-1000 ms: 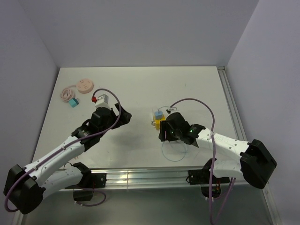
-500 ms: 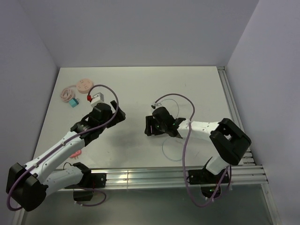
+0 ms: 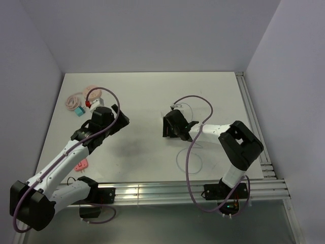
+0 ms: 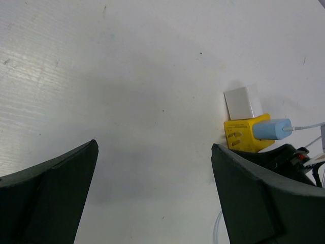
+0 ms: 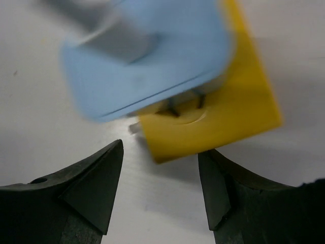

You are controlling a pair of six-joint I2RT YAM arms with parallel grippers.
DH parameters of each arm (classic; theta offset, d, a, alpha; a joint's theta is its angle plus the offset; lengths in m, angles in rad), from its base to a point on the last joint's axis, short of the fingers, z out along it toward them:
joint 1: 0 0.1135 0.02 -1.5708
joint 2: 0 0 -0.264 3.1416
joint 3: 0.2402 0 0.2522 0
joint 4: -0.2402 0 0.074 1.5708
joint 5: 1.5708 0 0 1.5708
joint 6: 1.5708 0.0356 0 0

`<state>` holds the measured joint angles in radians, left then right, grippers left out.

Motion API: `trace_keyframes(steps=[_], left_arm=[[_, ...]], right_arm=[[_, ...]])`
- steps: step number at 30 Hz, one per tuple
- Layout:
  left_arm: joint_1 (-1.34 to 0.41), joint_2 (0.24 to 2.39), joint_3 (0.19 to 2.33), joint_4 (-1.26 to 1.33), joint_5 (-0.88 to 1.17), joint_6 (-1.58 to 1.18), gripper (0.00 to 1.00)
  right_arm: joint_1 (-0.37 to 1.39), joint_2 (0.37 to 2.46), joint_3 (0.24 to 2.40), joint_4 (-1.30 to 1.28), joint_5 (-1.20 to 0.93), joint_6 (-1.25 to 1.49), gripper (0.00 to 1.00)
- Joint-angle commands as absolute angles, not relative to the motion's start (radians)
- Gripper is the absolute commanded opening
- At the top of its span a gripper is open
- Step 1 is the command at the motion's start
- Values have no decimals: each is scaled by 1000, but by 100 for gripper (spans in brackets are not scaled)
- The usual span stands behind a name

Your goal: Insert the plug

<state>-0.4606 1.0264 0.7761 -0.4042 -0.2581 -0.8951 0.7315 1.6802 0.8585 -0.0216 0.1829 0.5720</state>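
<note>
Plug (image 5: pixel 147 51), pale blue, sits with its prongs partly showing against the yellow socket block (image 5: pixel 218 117) on the surface (image 4: pixel 127 76). It lies just ahead of the right claw (image 5: pixel 160 173), whose fingers stand apart, gripping nothing. Since a second ago that arm has folded its elbow up and the claw has slid slightly left. The left claw (image 4: pixel 155 198) gapes wide and empty, having moved up-left toward the pink coil (image 3: pixel 72 100).
</note>
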Motion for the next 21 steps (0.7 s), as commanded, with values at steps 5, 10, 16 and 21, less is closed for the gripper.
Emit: trace_keyframes(steps=[5, 10, 16, 21], left_arm=[[-394, 1091, 814, -373, -151, -887, 100], [-310, 1134, 831, -379, -113, -899, 99], [-204, 1140, 844, -390, -115, -940, 99], [-117, 1235, 900, -452, -161, -959, 100]], right_arm=[[568, 1738, 951, -70, 238, 563, 68], [491, 1775, 1032, -97, 212, 548, 69], [527, 1646, 967, -60, 75, 499, 69], [653, 1510, 916, -100, -81, 477, 69]])
